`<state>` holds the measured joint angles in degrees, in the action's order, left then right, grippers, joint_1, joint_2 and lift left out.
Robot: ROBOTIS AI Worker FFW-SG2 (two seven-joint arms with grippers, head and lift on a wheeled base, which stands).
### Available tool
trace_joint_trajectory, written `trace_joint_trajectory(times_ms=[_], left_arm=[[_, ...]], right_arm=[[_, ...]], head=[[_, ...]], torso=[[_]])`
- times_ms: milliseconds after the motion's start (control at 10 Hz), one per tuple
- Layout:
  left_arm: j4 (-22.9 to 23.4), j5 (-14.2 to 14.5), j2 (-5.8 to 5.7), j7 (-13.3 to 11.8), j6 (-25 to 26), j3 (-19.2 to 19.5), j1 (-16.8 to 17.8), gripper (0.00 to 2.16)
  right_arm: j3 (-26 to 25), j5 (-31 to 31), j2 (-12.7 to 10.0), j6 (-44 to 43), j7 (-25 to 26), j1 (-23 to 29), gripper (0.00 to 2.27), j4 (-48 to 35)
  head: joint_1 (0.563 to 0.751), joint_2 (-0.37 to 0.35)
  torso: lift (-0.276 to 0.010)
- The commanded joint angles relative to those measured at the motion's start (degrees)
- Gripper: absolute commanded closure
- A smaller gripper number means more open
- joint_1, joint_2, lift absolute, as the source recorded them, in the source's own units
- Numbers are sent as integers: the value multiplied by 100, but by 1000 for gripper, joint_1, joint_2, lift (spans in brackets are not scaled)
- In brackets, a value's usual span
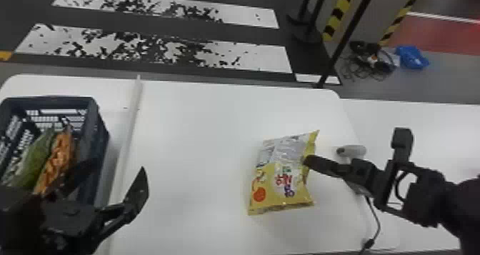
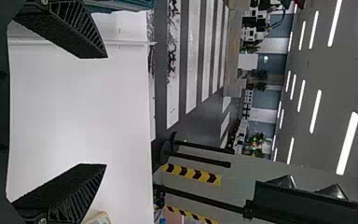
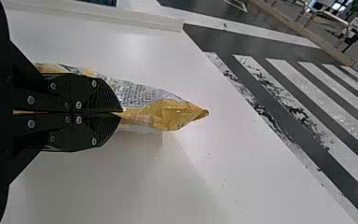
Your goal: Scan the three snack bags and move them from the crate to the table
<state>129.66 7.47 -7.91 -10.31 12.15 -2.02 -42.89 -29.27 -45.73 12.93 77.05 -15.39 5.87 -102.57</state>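
Closest to the eye, the black two-fingered left gripper (image 1: 117, 168) is near the dark slatted plastic crate (image 1: 103, 143), its jaws spread wide and empty. Inside that crate lean a green snack bag (image 1: 37, 159) and an orange snack bag (image 1: 59, 156). Well to the crate's right, at the white counter (image 1: 193, 129), the black right gripper (image 1: 309, 161) has its jaws pinched together on one edge of a shiny yellow-and-silver snack bag (image 1: 282, 175). Farther right of the crate lies a pale handheld scanner (image 1: 353, 150).
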Motion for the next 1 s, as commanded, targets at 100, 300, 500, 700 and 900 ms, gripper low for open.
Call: trace_joint_trajectory(times_ms=[100,300,500,700,900], left_arm=[[-37,0,8,3,-6,-9,26,33],[-55,0,0,-6,30,-17,44,33],[-46,0,-44,-6,65,-17,44,33],[-2,0,-115,-24,82,-17,44,33],[-11,0,-159,-15,82,-114,79,33]], right_arm=[[439,935,237,-537,-8,-69,1291,88],[659,1638,316,-1679,-413,19,-2,70],[1072,2561,333,-3279,-588,362,-1,-158],[1151,2631,280,-3736,-536,828,113,-659],[1186,2429,-45,-4193,-553,1373,610,-1204]], head=[[695,-210],[695,-238],[695,-262],[695,-265],[695,-246]], torso=[[-62],[-62],[-62],[-62],[-62]])
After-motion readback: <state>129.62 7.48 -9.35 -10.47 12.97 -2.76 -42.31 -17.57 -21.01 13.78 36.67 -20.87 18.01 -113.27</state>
